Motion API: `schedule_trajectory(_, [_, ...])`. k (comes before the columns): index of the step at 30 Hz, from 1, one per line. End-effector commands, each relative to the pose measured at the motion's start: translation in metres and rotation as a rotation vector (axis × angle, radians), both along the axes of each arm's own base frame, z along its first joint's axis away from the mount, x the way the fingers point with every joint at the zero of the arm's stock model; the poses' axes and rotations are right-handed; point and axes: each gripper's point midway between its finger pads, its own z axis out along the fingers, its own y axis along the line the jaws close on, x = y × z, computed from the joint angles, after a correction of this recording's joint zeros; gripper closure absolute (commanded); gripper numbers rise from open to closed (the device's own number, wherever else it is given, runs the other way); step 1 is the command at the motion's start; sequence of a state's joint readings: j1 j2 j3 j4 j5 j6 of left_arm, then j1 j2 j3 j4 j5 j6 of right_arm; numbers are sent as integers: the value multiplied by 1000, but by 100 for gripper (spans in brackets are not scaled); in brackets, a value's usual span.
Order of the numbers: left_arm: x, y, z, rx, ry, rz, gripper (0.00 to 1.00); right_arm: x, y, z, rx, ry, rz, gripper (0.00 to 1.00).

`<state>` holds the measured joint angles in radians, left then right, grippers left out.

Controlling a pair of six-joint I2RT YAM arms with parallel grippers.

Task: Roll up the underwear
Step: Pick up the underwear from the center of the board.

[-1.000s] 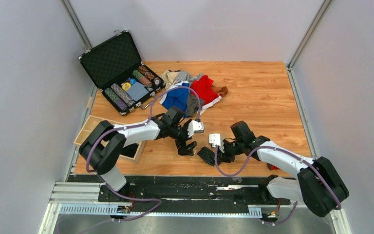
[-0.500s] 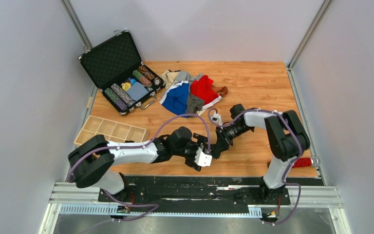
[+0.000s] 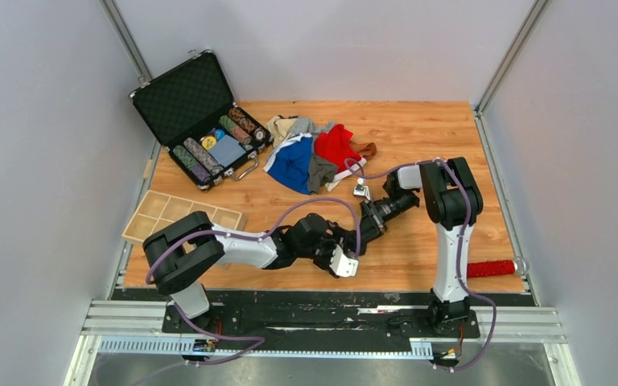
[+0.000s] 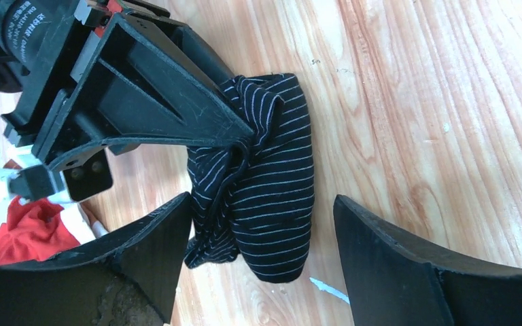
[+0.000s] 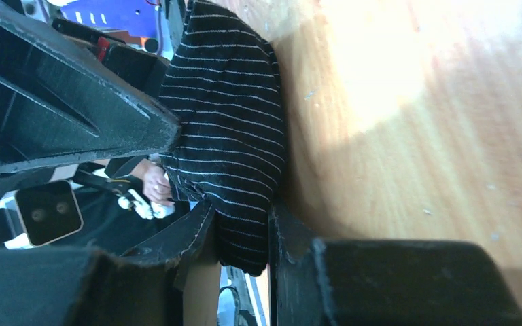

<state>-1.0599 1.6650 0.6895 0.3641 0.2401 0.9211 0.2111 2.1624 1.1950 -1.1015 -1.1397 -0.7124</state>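
Mid-roll on the wooden table [image 3: 434, 145]: the right gripper [image 5: 240, 221] is pinched narrow on one end of the black striped underwear [image 4: 272, 170], which lies bunched into a loose, half-formed roll in the lower centre of the overhead frame, mostly hidden there by the two wrists. The left gripper [image 4: 262, 207] straddles the opposite end with its jaws spread wide. One finger sits just beside the cloth's edge and the other is apart from it, so it grips nothing. The main risk looks like the bundle itself: the folds are uneven and gathered at the pinch point, and if the right gripper lets go before the left has a hold, the cloth would probably slump open and lose what roll it has. A second hazard is crowding. In the left wrist view the right gripper's finger fills the upper left and reaches right into the fabric, so a closing left jaw could strike it, or trap only a loose outer layer instead of the whole roll. Pulling in opposite directions would likely stretch the garment flat rather than tighten it. The pile of other underwear [image 3: 314, 153] waits at upper centre, well apart, not yet rolled. The open poker chip case [image 3: 201, 112] at upper left, the wooden tray [image 3: 179, 215] at left and the red bristly stick [image 3: 491, 267] at lower right play no part.
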Motion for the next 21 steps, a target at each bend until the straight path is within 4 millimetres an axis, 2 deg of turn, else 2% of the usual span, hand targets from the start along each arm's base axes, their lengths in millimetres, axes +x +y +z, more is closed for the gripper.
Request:
schedule_trajectory(1, [3, -10, 4, -23, -14, -14, 19, 8, -10, -18, -58, 35, 2, 100])
schedule_trajectory(9, [3, -4, -23, 81, 13, -31, 34, 0, -10, -19, -52, 196, -41, 99])
schedule_trajectory(13, [5, -2, -32, 121, 21, -23, 46, -7, -12, -21, -60, 279, -60, 98])
schedule_trajectory(15, [6, -3, -34, 130, 22, -22, 54, -5, -12, -23, -65, 321, -80, 98])
schedule_trajectory(17, [7, -5, -36, 139, 27, -25, 66, -1, -11, -21, -52, 374, -114, 97])
schedule_trajectory(18, [5, -4, -40, 153, 38, -30, 75, 1, -10, -19, -37, 396, -126, 94])
schedule_trajectory(19, [6, -6, -39, 153, 40, -31, 78, 2, -9, -16, -17, 411, -133, 92])
schedule_trajectory(21, [5, -5, -41, 164, 77, -25, 93, 2, -7, -12, 4, 430, -143, 82])
